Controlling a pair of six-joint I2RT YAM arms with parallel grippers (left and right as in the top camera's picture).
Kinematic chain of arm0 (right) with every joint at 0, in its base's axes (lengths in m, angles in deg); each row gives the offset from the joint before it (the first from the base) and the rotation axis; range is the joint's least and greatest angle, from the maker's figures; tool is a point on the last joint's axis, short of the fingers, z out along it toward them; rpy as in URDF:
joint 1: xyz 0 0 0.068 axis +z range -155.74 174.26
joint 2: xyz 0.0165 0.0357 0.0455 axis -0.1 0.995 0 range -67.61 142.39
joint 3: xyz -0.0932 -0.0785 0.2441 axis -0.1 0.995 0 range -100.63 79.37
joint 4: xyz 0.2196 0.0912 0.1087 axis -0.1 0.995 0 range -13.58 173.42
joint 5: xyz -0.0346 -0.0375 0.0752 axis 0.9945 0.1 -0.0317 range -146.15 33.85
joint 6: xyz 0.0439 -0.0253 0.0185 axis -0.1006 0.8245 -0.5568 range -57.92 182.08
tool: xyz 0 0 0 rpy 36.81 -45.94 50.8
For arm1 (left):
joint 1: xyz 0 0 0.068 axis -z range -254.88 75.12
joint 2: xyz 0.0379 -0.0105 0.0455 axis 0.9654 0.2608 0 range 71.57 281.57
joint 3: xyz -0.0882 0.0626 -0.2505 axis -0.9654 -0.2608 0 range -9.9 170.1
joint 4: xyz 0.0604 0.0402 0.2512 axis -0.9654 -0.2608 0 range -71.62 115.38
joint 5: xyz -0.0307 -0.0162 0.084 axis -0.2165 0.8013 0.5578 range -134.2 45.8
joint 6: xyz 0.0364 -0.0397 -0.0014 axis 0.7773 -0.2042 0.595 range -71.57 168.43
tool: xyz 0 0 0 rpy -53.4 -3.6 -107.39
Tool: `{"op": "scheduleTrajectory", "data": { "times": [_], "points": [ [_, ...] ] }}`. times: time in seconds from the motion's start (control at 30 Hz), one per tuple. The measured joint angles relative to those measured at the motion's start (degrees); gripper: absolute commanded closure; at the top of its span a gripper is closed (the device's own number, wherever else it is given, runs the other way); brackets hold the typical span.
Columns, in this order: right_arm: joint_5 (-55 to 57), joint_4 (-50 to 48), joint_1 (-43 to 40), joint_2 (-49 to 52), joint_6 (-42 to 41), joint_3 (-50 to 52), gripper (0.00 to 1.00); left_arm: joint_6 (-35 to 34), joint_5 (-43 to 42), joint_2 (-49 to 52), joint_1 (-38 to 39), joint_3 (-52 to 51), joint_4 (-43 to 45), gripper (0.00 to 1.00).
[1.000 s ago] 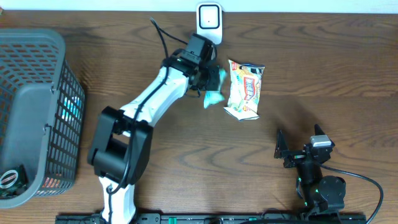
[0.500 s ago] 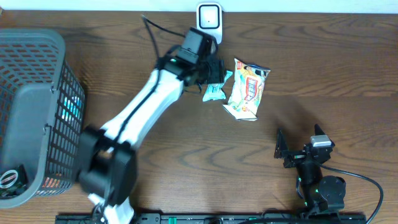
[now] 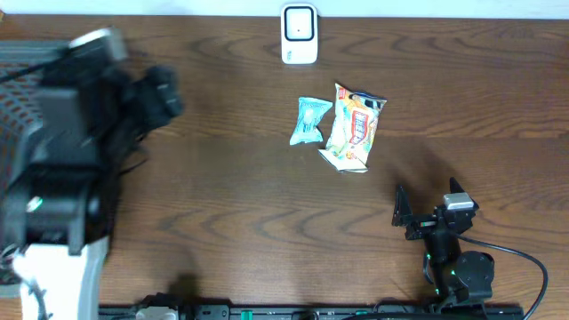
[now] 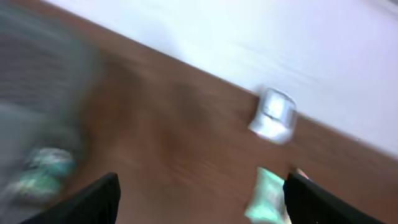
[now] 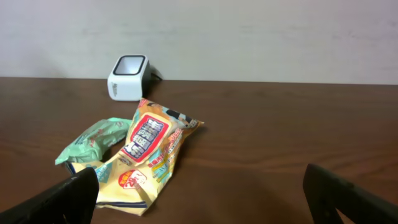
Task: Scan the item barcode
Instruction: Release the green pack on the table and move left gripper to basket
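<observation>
Nearest, at the right, the right gripper (image 3: 428,203) rests low over the worktop (image 3: 267,222). Its jaws stand wide apart and hold nothing.

Further in, about the middle, two items lie flat and just beside each other: a teal packet (image 3: 308,120) on the left and a yellow snack bag (image 3: 354,129) on the right. No gripper touches them. The right gripper is well apart from them on the near side.

The left gripper (image 4: 202,180) hangs far to the left, well apart from both packets and close to the grey basket (image 4: 37,93). This picture is very blurred, but its fingers stand wide with nothing between them. Inside the basket there is a teal shape (image 4: 46,168), too blurred to name.

At the far edge, beyond the teal packet, stands the white scanner (image 3: 299,34).

I judge that the step in hand is fetching an item. The next move calls for the left gripper to go down into the basket, close on one item, and bring it in front of the scanner window with the barcode turned toward it.
</observation>
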Motion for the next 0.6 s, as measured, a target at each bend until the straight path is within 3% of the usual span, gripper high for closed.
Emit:
{"op": "scheduleTrajectory", "data": {
  "times": [0.27, 0.43, 0.6],
  "points": [
    [0.0, 0.0, -0.02, 0.0, 0.0, 0.0, 0.01, 0.02, 7.34, -5.42, -21.05, 0.02, -7.34, 0.15],
    [0.0, 0.0, -0.02, 0.0, 0.0, 0.0, 0.01, -0.76, 8.63, -1.6, -31.52, 0.02, -12.15, 0.09],
    [0.0, 0.0, -0.02, 0.0, -0.02, 0.0, 0.01, -5.79, 8.87, 5.31, -38.27, 0.02, -16.41, 0.02]
  ]
}}
